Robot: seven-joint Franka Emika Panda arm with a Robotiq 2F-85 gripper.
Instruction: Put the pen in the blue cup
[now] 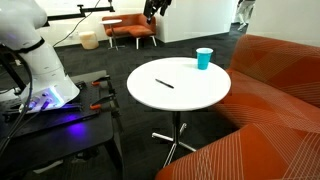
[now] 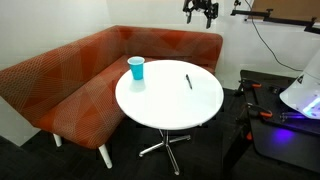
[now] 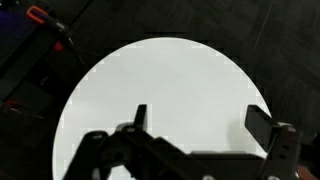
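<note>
A thin dark pen (image 1: pixel 164 84) lies flat near the middle of the round white table (image 1: pixel 190 97); it also shows in the other exterior view (image 2: pixel 188 81). The light-blue cup (image 1: pixel 204 59) stands upright near the table's edge, also in the other exterior view (image 2: pixel 136 68), apart from the pen. My gripper (image 1: pixel 153 8) hangs high above the table, also visible at the top of an exterior view (image 2: pixel 199 11). In the wrist view the gripper (image 3: pixel 200 118) is open and empty over the white tabletop (image 3: pixel 180 80); pen and cup are out of that view.
An orange-red bench sofa (image 2: pixel 70 80) wraps around the table. The robot base (image 1: pixel 35 60) stands on a dark stand (image 1: pixel 60 125) with red-handled tools beside the table. Orange chairs (image 1: pixel 130 28) stand in the background. The floor is dark carpet.
</note>
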